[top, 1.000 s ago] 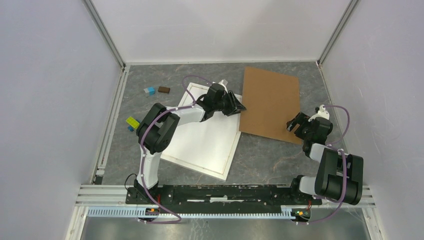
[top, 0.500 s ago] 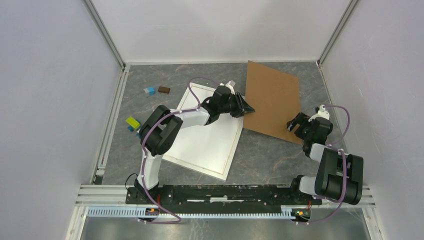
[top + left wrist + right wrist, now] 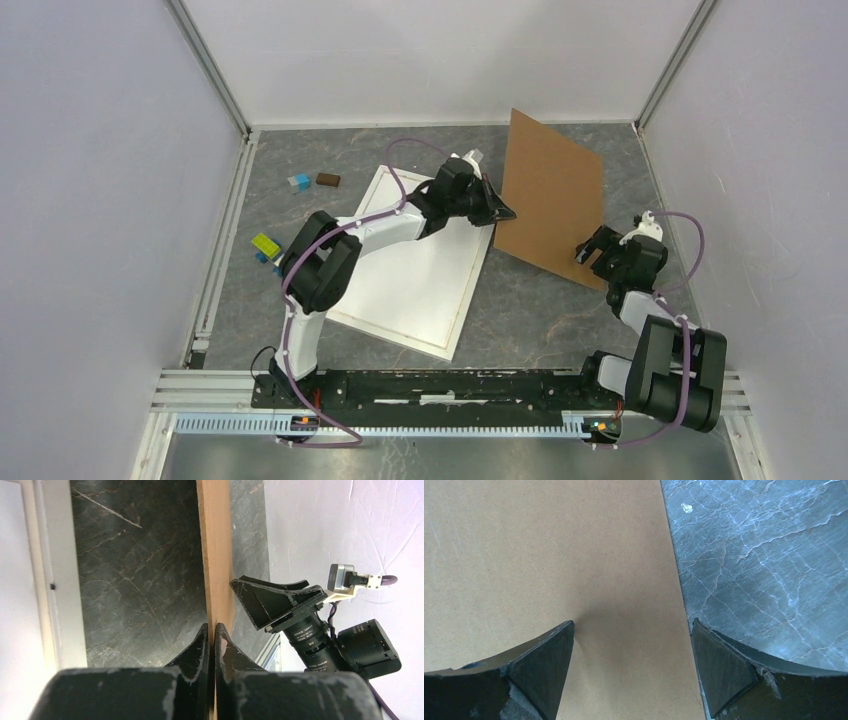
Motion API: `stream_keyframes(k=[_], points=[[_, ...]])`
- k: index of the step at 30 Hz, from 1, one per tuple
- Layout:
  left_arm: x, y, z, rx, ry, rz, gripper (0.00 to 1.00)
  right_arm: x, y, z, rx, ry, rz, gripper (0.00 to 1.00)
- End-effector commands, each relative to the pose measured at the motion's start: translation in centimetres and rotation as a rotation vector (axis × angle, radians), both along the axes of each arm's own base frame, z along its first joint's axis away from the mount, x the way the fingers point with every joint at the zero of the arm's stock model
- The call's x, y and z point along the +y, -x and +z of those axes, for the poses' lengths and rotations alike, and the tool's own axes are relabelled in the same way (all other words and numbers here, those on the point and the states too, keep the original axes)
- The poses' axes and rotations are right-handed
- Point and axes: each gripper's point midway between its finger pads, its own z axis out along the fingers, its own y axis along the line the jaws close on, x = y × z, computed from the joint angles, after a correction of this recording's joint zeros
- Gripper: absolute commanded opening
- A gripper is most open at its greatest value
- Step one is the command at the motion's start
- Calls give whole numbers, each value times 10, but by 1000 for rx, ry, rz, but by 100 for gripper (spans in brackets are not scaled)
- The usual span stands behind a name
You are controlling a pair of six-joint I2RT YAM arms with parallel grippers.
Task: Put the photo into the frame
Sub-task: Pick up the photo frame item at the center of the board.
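**Top view.** The left gripper (image 3: 502,212) pinches the left edge of the board (image 3: 555,195). Its jaws, part open a second ago, are now pressed onto the thin brown sheet. The left wrist view shows the board edge-on between the two fingertips. The board, which lay flat on the table (image 3: 530,310) with one corner over the frame (image 3: 388,335), is now raised along its left edge and tilted. It has swung toward the right side of the table and is clear of the frame.

**Right arm.** The right gripper (image 3: 592,250) hovers over the near right edge of the board. Its jaws are spread and hold nothing.

**Task objects.** The frame lies flat, left of centre on the table. The photo cannot be told apart from it. The white panel inside the rim may be the print's plain back, but no picture side shows.

**Reading.** The grip on the board appears secure, so the frame's opening is now uncovered. Whether the photo still has to go in, or only the board on top of it, cannot be judged from these views.
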Motion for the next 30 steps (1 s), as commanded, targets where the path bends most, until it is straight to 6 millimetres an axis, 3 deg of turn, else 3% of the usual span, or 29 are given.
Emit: stream_keyframes(k=[1, 8, 12, 15, 24, 30], points=[[0, 11, 47, -183, -50, -78, 2, 2, 21, -9, 103, 37, 15, 92], [30, 26, 112, -316, -138, -91, 2, -22, 24, 17, 59, 139, -87, 91], [57, 34, 164, -444, -199, -66, 2, -32, 26, 21, 58, 170, -142, 90], [70, 42, 190, -499, -254, -92, 2, -33, 27, 20, 63, 170, -146, 90], [111, 62, 246, -708, -492, -65, 2, -28, 26, 11, 81, 147, -124, 89], [169, 65, 281, -830, -670, 16, 2, -24, 26, 8, 80, 133, -112, 89]])
